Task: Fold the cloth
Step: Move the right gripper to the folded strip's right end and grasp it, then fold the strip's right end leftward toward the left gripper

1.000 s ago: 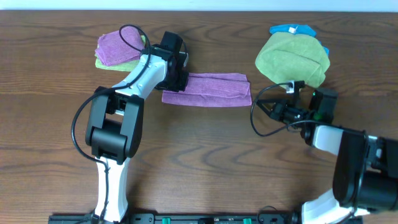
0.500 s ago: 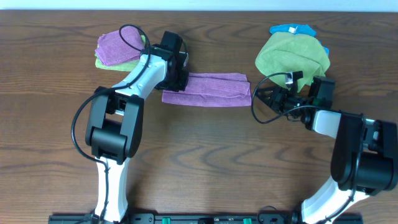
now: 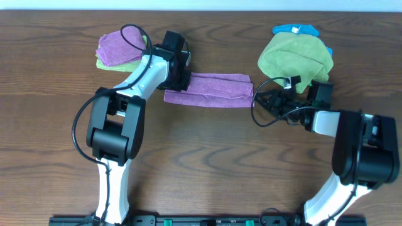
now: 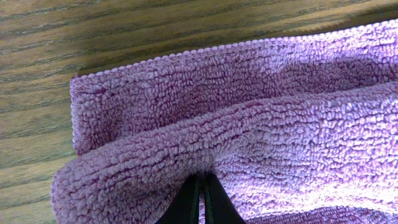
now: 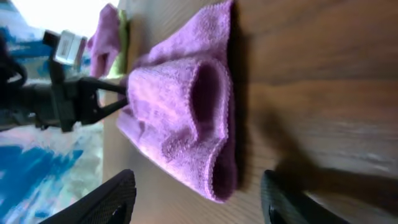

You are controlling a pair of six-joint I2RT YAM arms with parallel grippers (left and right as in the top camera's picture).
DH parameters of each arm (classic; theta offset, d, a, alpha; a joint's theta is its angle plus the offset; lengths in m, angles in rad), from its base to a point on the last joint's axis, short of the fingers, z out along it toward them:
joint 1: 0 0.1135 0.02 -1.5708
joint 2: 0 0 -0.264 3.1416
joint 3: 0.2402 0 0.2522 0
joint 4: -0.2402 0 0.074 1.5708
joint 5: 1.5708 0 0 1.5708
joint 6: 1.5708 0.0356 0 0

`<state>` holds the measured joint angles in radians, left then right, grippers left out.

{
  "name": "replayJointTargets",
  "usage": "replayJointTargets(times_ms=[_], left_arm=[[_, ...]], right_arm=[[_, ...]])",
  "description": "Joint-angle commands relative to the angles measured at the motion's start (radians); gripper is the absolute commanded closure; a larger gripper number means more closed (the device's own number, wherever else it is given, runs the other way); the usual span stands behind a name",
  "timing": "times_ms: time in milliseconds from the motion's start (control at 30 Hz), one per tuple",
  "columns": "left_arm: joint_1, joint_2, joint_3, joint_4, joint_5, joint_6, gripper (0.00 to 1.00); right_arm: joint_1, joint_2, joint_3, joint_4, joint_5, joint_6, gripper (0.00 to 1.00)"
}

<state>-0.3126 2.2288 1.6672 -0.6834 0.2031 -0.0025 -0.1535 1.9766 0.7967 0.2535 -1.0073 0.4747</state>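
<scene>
The cloth [image 3: 210, 90] is seen at the middle of the table [image 3: 207, 163], doubled over into a long purple-mauve strip running left to right, its pile fuzzy and looped in the left wrist view [image 4: 261, 112]. Its left end is pinched by the left hand [image 3: 182, 85], whose dark fingers [image 4: 189, 202] are pressed together on a raised fold. The right hand [image 3: 260, 100] is held just off the strip's right end, not touching it, fingers [image 5: 118, 193] spread wide apart; from there the rolled end of the cloth [image 5: 180, 106] is viewed edge-on, a hemmed border showing. At the far left, a second purple cloth [image 3: 119, 45] is laid on a yellow-green one [image 3: 110, 64]. At the far right, an olive-green cloth [image 3: 295, 56] is heaped over a blue one [image 3: 295, 29]. A small white part of the left arm is caught in the right wrist view, blurred.
</scene>
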Motion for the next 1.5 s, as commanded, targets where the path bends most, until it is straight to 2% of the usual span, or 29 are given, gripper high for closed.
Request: replayJointTargets(times_ms=[0, 533, 833, 1000, 1067, 1267, 1467], left_arm=[[-0.002, -0.025, -0.010, 0.000, 0.008, 0.000, 0.94], [-0.002, -0.025, -0.010, 0.000, 0.008, -0.001, 0.94], [-0.002, -0.025, -0.010, 0.003, 0.008, -0.001, 0.94], [-0.002, -0.025, -0.010, 0.003, 0.008, -0.001, 0.94], [-0.002, -0.025, -0.010, 0.003, 0.008, -0.001, 0.94], [-0.002, -0.025, -0.010, 0.003, 0.008, 0.000, 0.94], [-0.002, -0.025, -0.010, 0.003, 0.008, 0.000, 0.94]], right_arm=[[0.010, 0.037, 0.008, -0.002, 0.021, -0.019, 0.35], [0.090, 0.120, 0.074, -0.003, 0.122, -0.019, 0.37], [0.113, 0.120, 0.088, 0.001, 0.158, -0.020, 0.61], [0.133, 0.120, 0.117, 0.009, 0.174, -0.021, 0.82], [0.140, 0.120, 0.133, 0.009, 0.174, -0.020, 0.97], [0.142, 0.120, 0.187, -0.003, 0.163, -0.019, 0.99], [0.142, 0.116, 0.273, -0.133, 0.143, -0.024, 0.99]])
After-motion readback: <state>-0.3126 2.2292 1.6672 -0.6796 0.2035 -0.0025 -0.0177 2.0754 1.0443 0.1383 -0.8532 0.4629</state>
